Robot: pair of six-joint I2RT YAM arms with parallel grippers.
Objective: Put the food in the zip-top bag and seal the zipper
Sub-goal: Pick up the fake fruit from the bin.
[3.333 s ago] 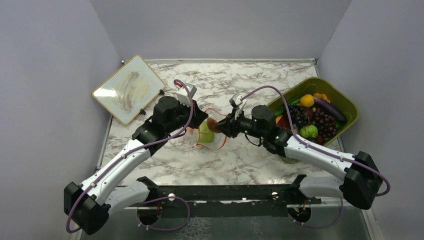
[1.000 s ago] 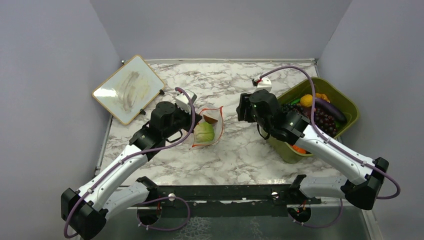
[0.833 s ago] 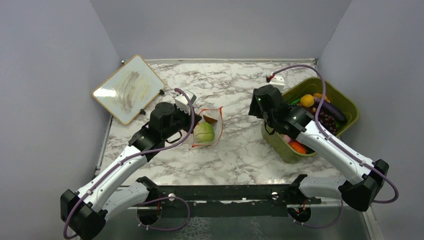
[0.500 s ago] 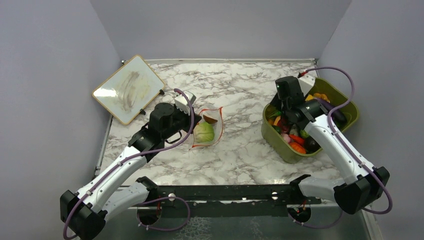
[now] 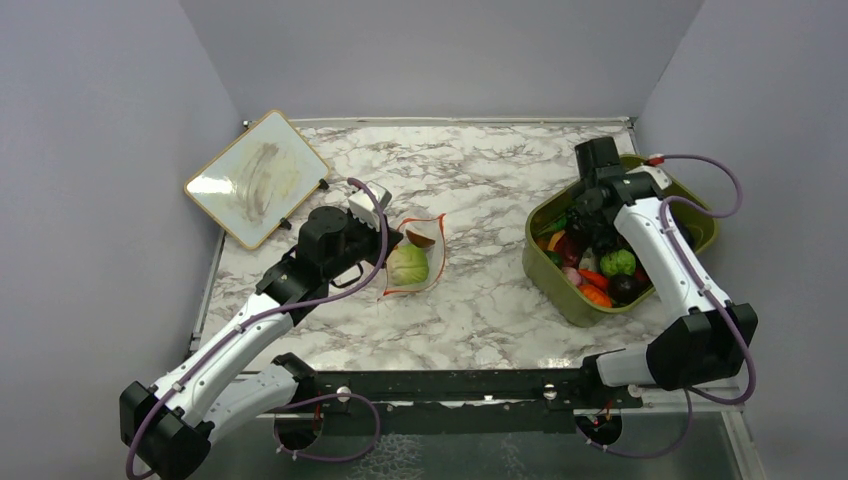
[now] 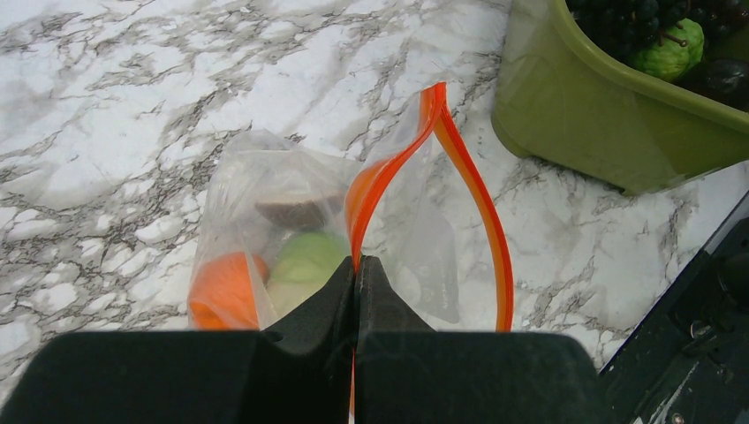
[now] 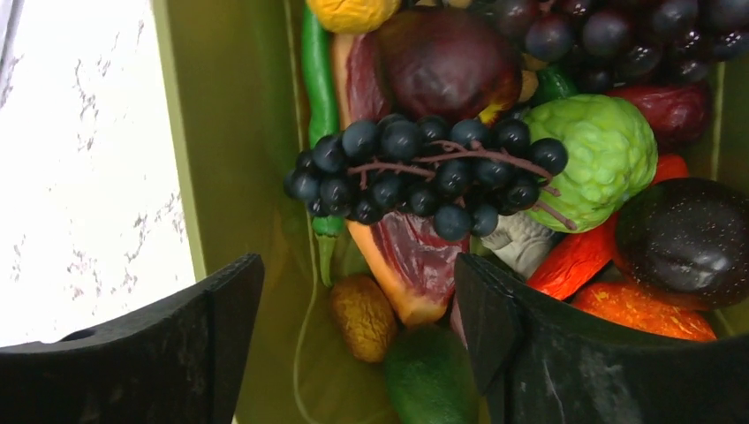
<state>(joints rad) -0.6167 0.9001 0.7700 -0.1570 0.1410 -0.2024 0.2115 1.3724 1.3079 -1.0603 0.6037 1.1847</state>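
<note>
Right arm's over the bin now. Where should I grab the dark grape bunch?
Take the grape bunch at its middle, from straight above: it lies uncovered on top of the pile. It runs lengthwise across the open right gripper, so turning the wrist to pinch its narrow width likely holds better.

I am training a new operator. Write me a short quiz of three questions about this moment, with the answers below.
1. True or false: the zipper of the zip-top bag is sealed.
2. What does the left end effector pinch? A. the zipper B. the whiteboard C. a purple cable
3. Over which container does the open right end effector hover, and which food lies just ahead of it?

Key
1. False: the two sides of the strip stand apart.
2. A
3. The olive-green bin; the dark grapes.
</note>
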